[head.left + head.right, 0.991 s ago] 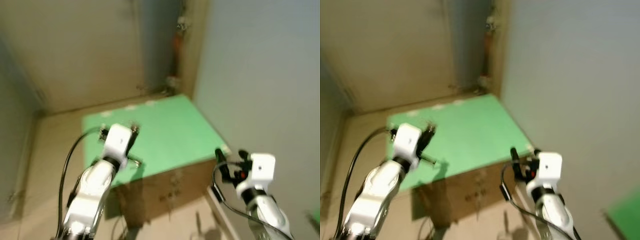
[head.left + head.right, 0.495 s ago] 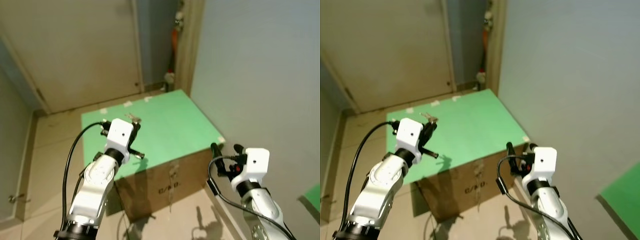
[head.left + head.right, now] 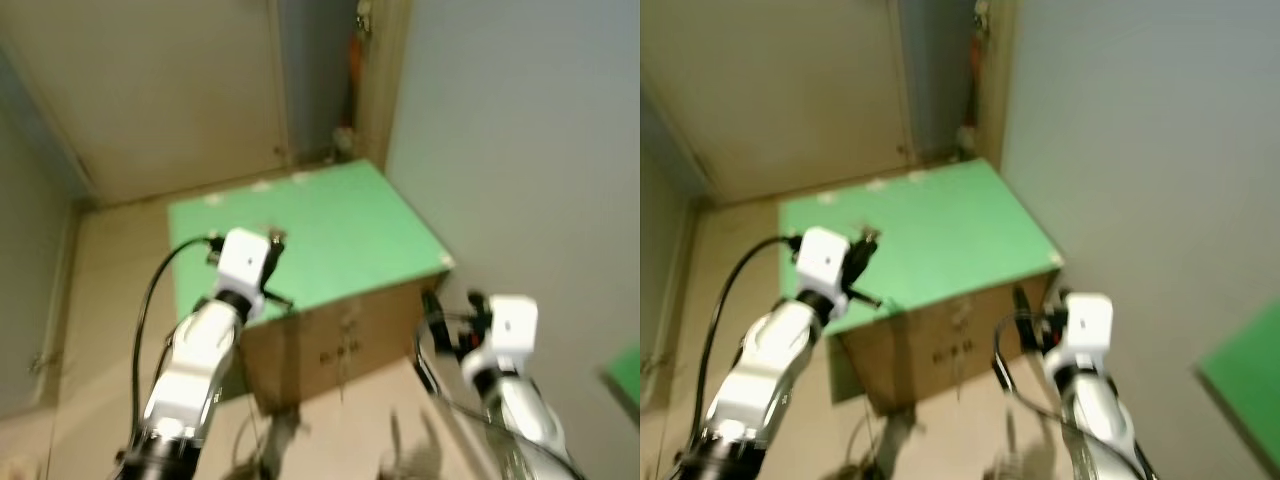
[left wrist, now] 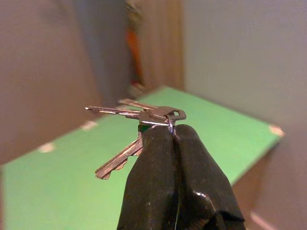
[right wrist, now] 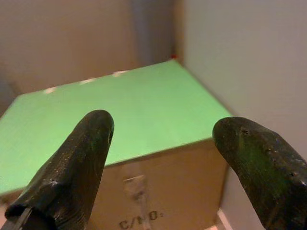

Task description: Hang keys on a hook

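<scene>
My left gripper (image 4: 170,136) is shut on a bunch of silver keys (image 4: 139,115), pinched at their ring, with the blades sticking out sideways. In the eye views the left gripper (image 3: 268,243) holds the keys (image 3: 272,235) above the near left part of a green-topped cardboard box (image 3: 310,240). My right gripper (image 5: 163,129) is open with nothing between its fingers; it hovers by the box's near right corner (image 3: 455,305). I cannot make out a hook; small objects (image 3: 362,15) on the far door frame are too blurred to tell.
A plain grey wall (image 3: 520,130) runs along the right. A beige door (image 3: 150,90) and a narrow gap with an orange item (image 3: 354,60) lie beyond the box. Beige floor (image 3: 100,300) is to the left. A green patch (image 3: 625,385) shows at far right.
The whole picture has shifted and blurred, so the camera moved; the box now sits slightly higher in view. The left gripper still holds the keys, and the right stays open.
</scene>
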